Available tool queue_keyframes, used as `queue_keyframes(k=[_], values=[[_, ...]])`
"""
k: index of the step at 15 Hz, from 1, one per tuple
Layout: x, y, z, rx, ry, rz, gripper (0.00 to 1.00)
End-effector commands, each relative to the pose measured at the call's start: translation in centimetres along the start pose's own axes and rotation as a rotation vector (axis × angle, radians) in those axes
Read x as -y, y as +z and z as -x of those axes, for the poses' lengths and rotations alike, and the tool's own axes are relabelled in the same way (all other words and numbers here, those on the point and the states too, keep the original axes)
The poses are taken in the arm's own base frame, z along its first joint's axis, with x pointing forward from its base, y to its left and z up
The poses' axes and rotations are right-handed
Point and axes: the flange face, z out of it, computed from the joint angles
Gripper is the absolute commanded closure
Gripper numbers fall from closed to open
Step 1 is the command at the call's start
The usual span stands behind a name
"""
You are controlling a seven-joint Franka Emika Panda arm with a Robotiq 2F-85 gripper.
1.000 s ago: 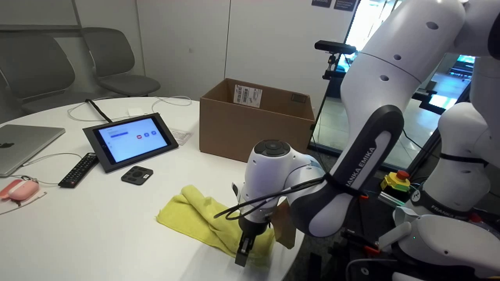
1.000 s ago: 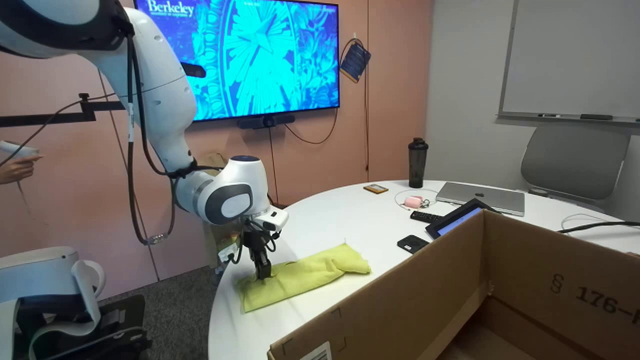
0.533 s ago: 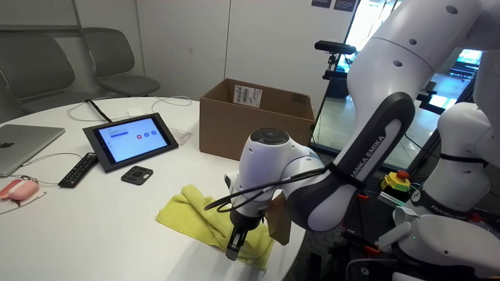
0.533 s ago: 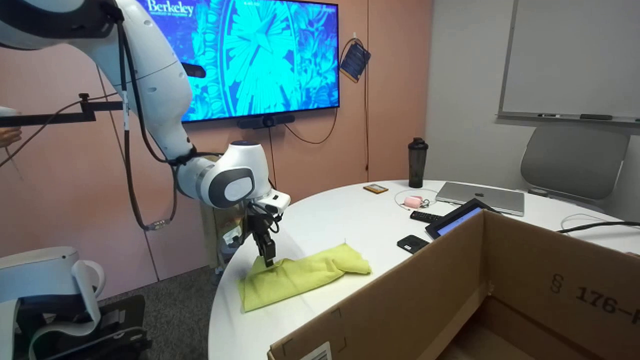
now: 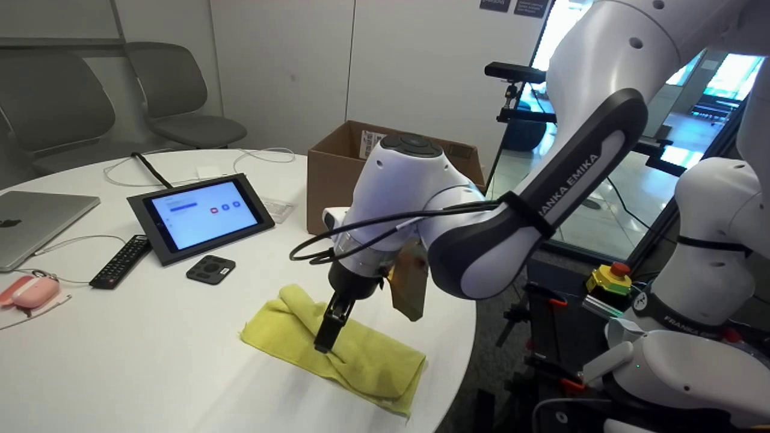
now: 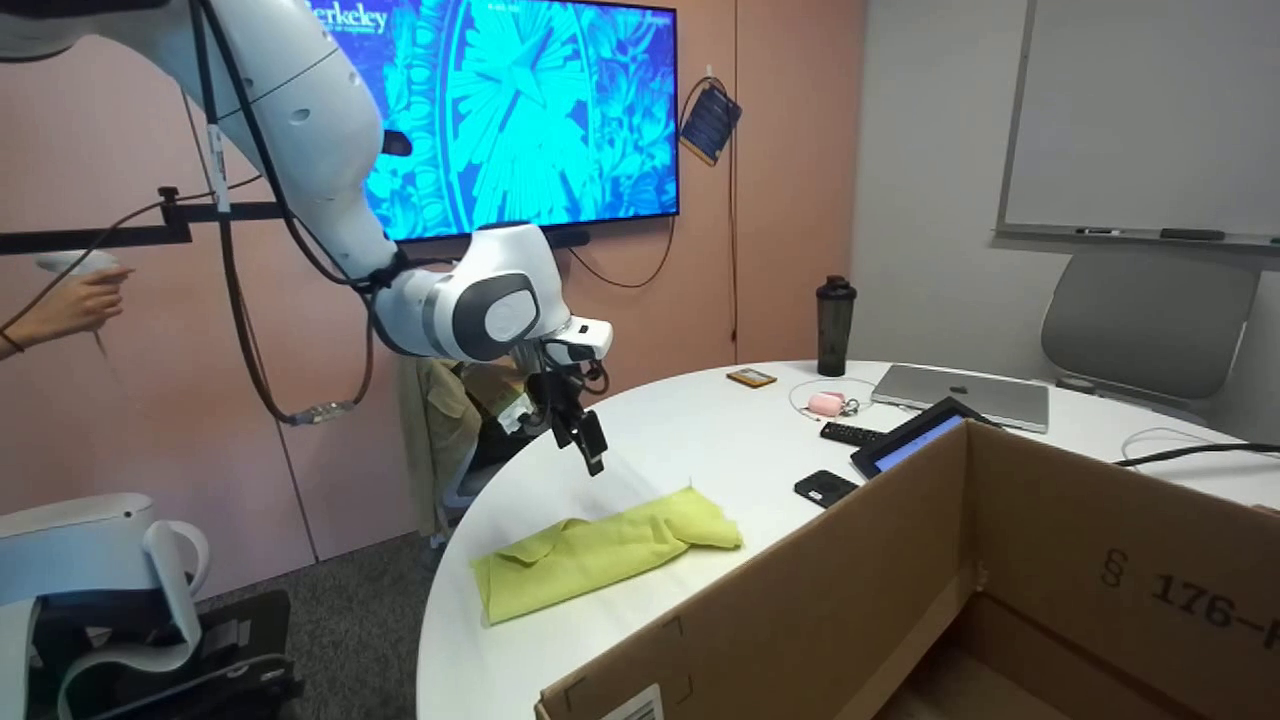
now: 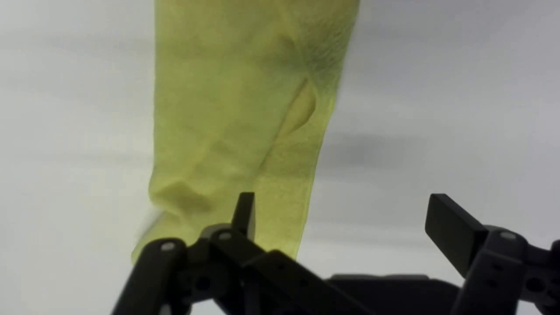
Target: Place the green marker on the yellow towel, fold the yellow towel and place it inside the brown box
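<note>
In an exterior view: brown cardboard box (image 5: 328,198) beyond the yellow towel (image 5: 385,361), partly hidden by Franka arm (image 5: 499,246); Apple laptop (image 5: 45,222), left of towel, cut off by frame. Round white bench (image 5: 180,361) under towel, gray chairs (image 5: 168,90) past it. Jaws in front of towel, spacing wide. In an exterior view: box on camera side of towel, cut off; wall-mounted screen (image 6: 530,110) beyond towel. Jaws above bench, apart from towel. Wrist view: folded towel, top cut off, lower end behind jaws, green marker impossible to make out. Jaws spread wide, gripping nothing; one seen against towel, one against bare bench.
</note>
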Motion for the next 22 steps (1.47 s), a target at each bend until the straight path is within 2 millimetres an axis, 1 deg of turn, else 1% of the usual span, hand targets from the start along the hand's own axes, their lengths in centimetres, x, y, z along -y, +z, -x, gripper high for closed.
queue_keyframes(k=[1,5,8,11,14,19,22], values=[[-2.0,1.7,-3.6,-0.056,-0.021,0.067,0.00],[-4.4,5.3,-5.6,-0.055,0.002,0.130,0.00],[-5.2,8.2,-6.1,-0.038,0.020,0.158,0.00],[-5.6,10.5,-6.3,-0.026,0.028,0.183,0.00],[-6.2,11.5,-7.0,-0.025,0.032,0.199,0.00],[-7.3,11.2,-8.6,-0.035,0.052,0.209,0.00],[-7.8,11.2,-9.0,-0.034,0.055,0.216,0.00]])
